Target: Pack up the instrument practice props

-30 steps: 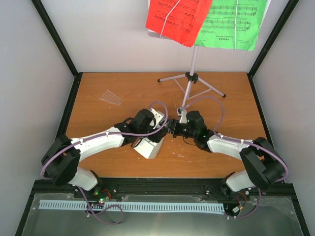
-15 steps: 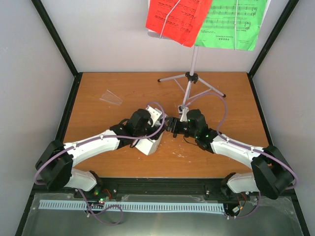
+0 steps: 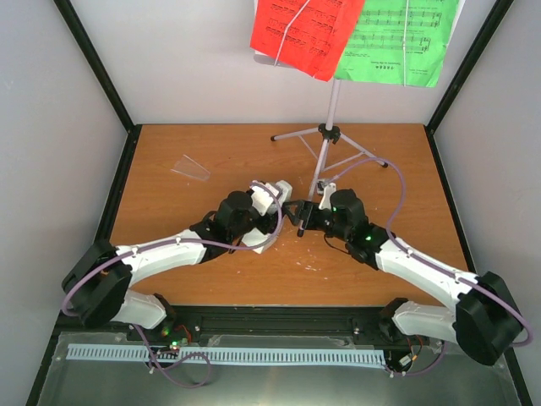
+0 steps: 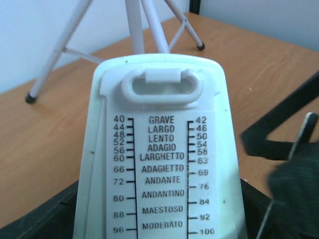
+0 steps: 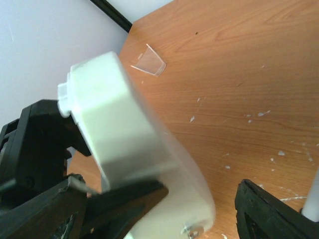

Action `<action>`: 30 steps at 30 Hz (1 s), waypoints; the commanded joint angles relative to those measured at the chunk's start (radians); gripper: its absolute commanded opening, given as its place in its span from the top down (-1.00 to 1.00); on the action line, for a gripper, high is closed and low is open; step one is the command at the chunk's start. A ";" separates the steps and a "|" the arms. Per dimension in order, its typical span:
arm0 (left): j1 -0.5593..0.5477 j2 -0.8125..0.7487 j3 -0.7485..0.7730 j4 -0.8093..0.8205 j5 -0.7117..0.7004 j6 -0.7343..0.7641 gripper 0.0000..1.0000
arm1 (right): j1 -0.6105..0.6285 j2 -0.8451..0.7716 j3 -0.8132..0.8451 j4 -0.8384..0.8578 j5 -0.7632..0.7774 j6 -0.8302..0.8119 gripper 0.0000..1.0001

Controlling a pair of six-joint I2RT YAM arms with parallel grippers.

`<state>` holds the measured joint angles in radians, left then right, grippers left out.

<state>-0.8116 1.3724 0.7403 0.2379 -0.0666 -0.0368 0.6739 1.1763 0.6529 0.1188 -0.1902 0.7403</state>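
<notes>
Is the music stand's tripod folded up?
No, the stand is upright with its three legs spread on the table.

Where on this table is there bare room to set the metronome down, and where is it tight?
Bare wood: the table right of the tripod, and its left side around the clear plastic piece. Crowded: the middle, where the left pincer holds the metronome close to the open right pincer, by the tripod's near leg.

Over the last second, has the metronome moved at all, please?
Yes: the metronome has shifted up the top view, away from the arm bases and closer to the music stand's tripod.
</notes>
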 commanded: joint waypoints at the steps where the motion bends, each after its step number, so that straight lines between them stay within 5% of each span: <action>1: 0.013 0.024 0.004 0.360 -0.097 0.123 0.11 | 0.004 -0.088 0.032 -0.141 0.071 -0.060 -0.62; 19: 0.095 0.185 -0.123 0.843 0.000 0.137 0.22 | 0.004 -0.198 0.058 -0.275 0.213 -0.106 -0.71; 30: 0.050 0.229 -0.174 0.853 -0.023 -0.012 0.07 | 0.003 -0.190 0.045 -0.261 0.232 -0.116 -0.71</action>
<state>-0.7300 1.6020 0.5503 0.9672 -0.0940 0.0059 0.6739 0.9947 0.6914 -0.1455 0.0151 0.6353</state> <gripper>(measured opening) 0.717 0.857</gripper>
